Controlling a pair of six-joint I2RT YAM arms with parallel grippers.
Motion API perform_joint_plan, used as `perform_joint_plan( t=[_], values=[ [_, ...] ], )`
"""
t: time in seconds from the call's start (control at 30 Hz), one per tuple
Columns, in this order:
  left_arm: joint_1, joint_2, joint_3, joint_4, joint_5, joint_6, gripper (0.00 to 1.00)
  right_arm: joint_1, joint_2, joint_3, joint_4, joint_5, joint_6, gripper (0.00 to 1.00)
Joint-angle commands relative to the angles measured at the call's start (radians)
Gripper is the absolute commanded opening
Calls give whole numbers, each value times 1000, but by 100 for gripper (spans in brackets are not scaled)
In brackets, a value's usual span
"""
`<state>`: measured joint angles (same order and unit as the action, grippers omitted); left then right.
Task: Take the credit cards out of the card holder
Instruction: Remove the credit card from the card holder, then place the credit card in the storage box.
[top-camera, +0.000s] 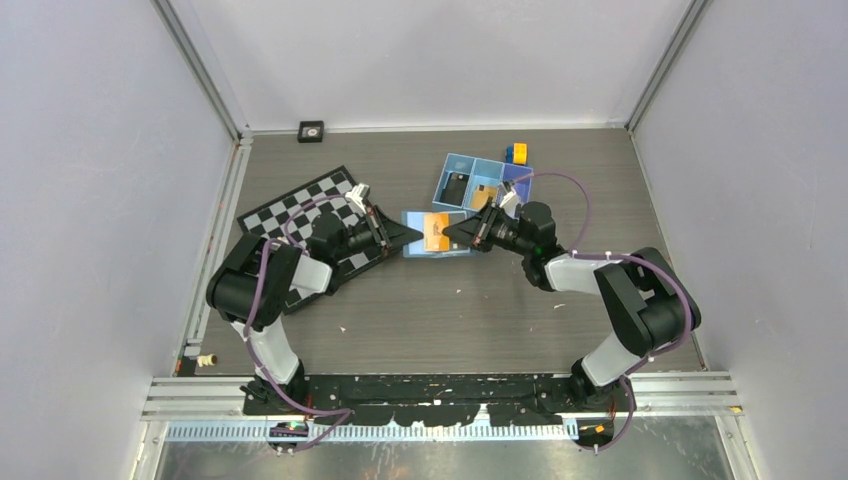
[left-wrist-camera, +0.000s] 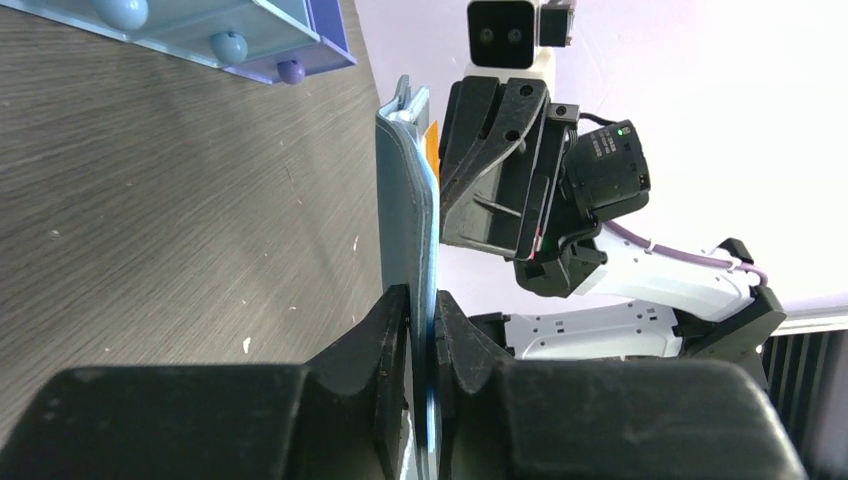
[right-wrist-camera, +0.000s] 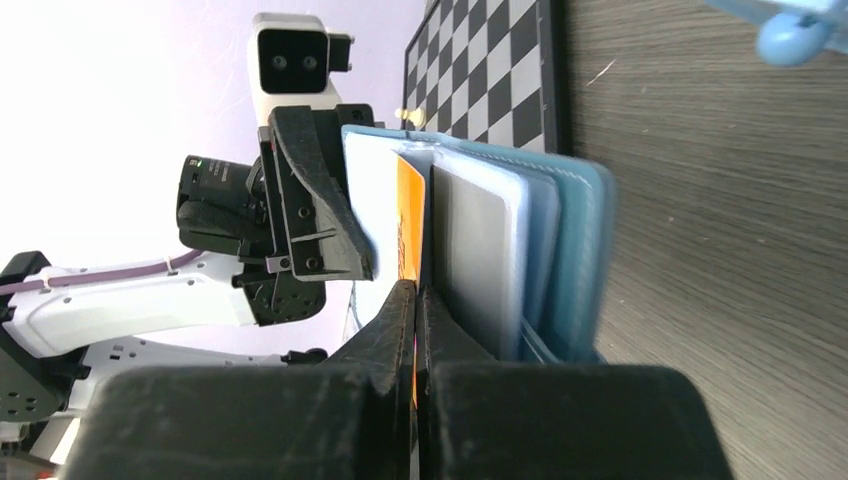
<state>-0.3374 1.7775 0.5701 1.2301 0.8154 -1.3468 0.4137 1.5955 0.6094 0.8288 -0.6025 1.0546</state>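
The right gripper (right-wrist-camera: 416, 292) is clenched on the near edge of the orange card (right-wrist-camera: 409, 215), which sticks out of a pocket of the card holder (right-wrist-camera: 565, 240). Facing it, the left gripper (left-wrist-camera: 422, 305) grasps the holder's opposite edge, with one finger on each face of the thin panel. The holder is light blue with a pale inner lining. It is held between the two grippers. It sits just in front of the blue tray (top-camera: 443, 176), on the arms' side; it does not touch the table. A grey card (right-wrist-camera: 478, 255) sits in a pocket beside the orange one. A chessboard (top-camera: 300, 210) lies left of the tray.
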Motion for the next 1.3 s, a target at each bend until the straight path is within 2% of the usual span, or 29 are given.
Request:
perform_joint_plan(
  t=[0.0, 0.13, 0.23, 0.47, 0.6, 0.9, 1.27],
  values=[
    [21, -15, -5, 108, 14, -10, 14, -39, -41, -19, -20, 72, -8, 1],
    [30, -17, -14, 96, 8, -3, 14, -59, -72, -34, -53, 98, -22, 1],
    [32, -23, -12, 22, 1, 30, 13, -71, -108, -47, -81, 129, -39, 0],
    [33, -73, -7, -155, -21, 131, 13, -82, -275, -50, -290, 272, -162, 0],
    [33, -110, 0, -246, -33, 183, 10, -83, -303, 10, -452, 379, -225, 0],
    [34, -151, -4, -310, -51, 212, 9, -112, -155, 200, -582, 499, -252, 1],
    [29, -136, -7, -307, -59, 204, 9, -167, 105, 443, -638, 479, -244, 1]
  ],
)
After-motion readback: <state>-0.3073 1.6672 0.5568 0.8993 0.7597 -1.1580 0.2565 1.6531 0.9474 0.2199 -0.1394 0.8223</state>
